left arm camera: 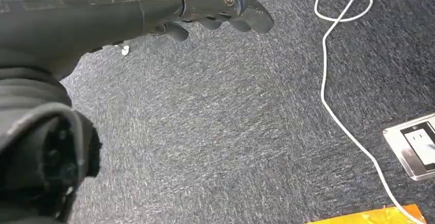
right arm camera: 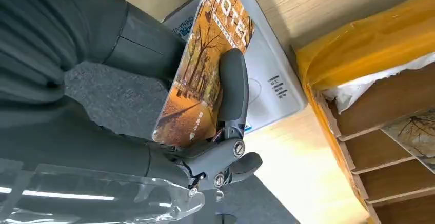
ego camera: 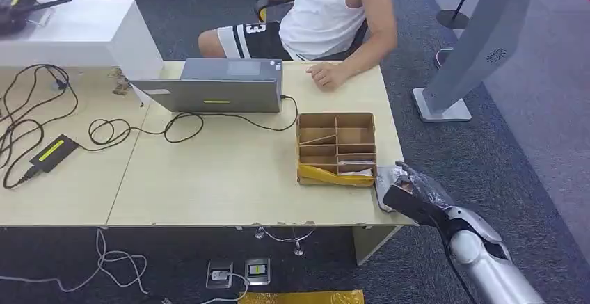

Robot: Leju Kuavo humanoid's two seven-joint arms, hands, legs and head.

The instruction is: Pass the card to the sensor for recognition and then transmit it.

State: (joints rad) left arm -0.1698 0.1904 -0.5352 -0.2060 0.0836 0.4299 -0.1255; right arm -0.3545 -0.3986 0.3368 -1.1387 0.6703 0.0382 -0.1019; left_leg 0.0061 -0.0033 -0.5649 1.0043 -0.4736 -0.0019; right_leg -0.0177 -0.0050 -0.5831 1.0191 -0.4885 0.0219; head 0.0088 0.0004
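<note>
An autumn-print card (right arm camera: pixel 202 75) is held in the right hand (right arm camera: pixel 225 126), pinned by one finger, directly over the white sensor (right arm camera: pixel 272 85) at the table's (ego camera: pixel 229 179) corner, beside a cardboard box (ego camera: pixel 337 149). The left hand (left arm camera: pixel 215 8) is seen hanging over carpet, fingers loosely curled, holding nothing.

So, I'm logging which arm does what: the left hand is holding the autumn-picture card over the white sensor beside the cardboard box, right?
Not quite: it is the right hand that holds the card over the white sensor beside the cardboard box, as the right wrist view shows. The left hand hangs over the carpet holding nothing.
</note>
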